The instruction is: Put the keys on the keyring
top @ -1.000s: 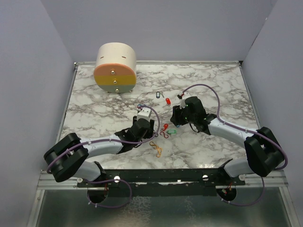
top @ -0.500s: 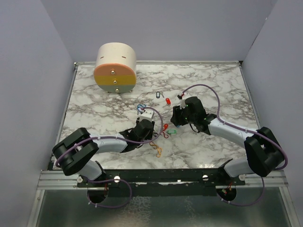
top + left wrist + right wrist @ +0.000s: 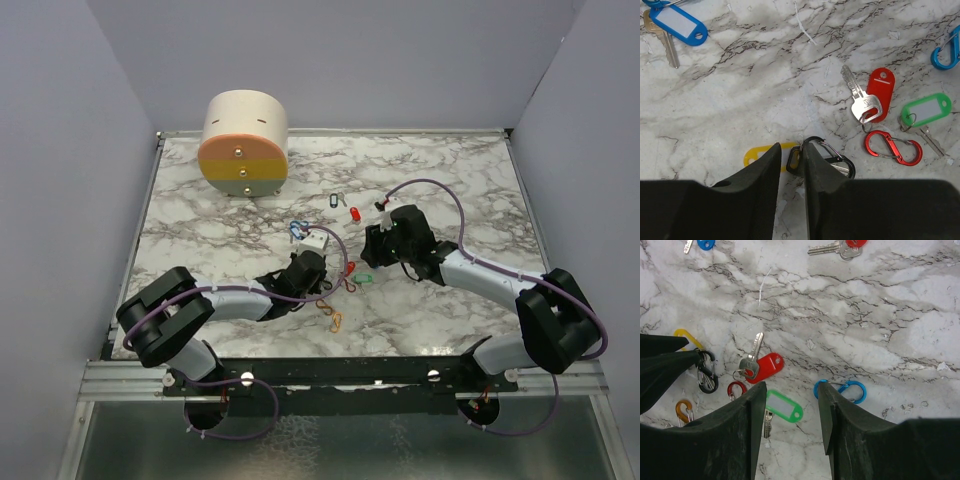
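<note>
Pinching just the end of the black carabiner [image 3: 850, 165], the nearly closed left gripper [image 3: 792, 147] could let it twist or slip free when lifted. The right gripper [image 3: 790, 388] hangs partly open and empty, with the green-tagged key [image 3: 785, 412] lying just at its 6 o'clock.

Blue carabiner [image 3: 936, 59] cut by edge, yellow tag [image 3: 762, 148] partly hidden
</note>
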Controlling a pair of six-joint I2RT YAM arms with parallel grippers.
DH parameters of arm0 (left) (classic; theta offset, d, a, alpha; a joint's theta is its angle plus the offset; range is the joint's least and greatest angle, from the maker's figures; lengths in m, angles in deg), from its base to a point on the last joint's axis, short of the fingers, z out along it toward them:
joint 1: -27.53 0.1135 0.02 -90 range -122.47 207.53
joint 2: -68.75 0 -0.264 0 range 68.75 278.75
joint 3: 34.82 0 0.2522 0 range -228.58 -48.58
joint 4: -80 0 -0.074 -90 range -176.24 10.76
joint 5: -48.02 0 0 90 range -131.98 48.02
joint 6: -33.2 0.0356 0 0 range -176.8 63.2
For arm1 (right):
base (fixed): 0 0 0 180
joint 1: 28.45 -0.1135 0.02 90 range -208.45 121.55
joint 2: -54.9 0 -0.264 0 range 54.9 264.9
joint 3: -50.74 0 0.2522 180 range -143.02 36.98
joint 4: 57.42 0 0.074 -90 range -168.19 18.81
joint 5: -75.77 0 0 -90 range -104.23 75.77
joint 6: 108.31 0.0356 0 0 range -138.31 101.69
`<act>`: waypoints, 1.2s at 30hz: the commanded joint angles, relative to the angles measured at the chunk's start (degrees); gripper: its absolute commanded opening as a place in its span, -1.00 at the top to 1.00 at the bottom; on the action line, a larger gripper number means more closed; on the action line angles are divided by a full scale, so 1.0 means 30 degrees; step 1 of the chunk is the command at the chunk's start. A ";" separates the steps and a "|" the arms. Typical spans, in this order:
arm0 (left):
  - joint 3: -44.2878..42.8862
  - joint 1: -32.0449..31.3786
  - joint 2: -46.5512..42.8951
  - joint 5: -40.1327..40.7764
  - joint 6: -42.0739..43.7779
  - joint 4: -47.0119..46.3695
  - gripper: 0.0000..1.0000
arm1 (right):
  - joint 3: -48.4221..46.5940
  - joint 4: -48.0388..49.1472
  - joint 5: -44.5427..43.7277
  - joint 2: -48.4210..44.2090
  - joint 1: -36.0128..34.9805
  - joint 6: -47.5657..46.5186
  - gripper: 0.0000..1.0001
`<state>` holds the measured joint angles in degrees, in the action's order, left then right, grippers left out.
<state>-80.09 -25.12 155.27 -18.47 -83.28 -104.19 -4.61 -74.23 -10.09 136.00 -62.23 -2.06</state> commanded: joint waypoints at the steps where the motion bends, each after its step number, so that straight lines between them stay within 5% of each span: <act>1: -0.0452 -0.0106 0.0166 -0.0318 0.0207 -0.0554 0.53 | 0.0265 0.0079 0.0055 -0.0533 -0.0099 -0.0015 0.08; 12: -0.0329 -0.0089 0.0125 -0.0532 0.0359 -0.0610 1.00 | 0.0340 0.0050 0.0055 -0.0637 -0.0096 -0.0024 0.09; 36: -0.1709 0.0879 -0.3036 0.1989 0.1375 0.1377 1.00 | -0.0368 0.0927 -0.0081 0.1187 -0.4380 -0.0409 0.10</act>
<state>-84.52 -23.59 148.93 -14.99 -79.74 -102.23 -4.17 -73.29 -8.87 136.74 -73.38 -3.17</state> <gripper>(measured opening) 0.009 0.451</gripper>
